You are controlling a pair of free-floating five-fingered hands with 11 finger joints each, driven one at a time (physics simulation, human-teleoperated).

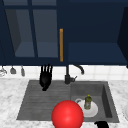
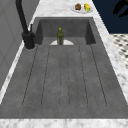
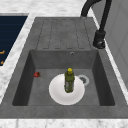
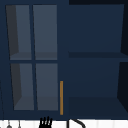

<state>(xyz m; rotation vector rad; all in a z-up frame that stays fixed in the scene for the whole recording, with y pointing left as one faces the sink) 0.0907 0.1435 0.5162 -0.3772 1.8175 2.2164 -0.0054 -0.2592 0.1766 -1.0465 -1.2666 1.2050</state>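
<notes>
My left hand [image 1: 45, 77] hangs over the back of the draining board [image 1: 37, 100] with its fingers straight and pointing up, holding nothing. Its fingertips [image 4: 46, 122] reach the bottom edge of the wall cabinet's glass door. My right hand [image 1: 101, 124] shows as a dark patch in front of the sink's right corner. A green bottle [image 1: 87, 102] with a yellow cap stands upright on a white plate [image 1: 93, 111] in the basin, also seen as bottle [image 3: 69, 80] on plate [image 3: 58, 93]. A big red ball [image 1: 67, 115] sits at the sink's front edge.
A black tap [image 1: 68, 75] rises behind the sink. The wall cabinet has a brass handle [image 1: 61, 45] and open shelves on the right. A small red thing [image 3: 37, 74] lies in the basin. A plate of fruit [image 2: 81, 7] rests on the marble counter. Utensils [image 1: 12, 70] hang at left.
</notes>
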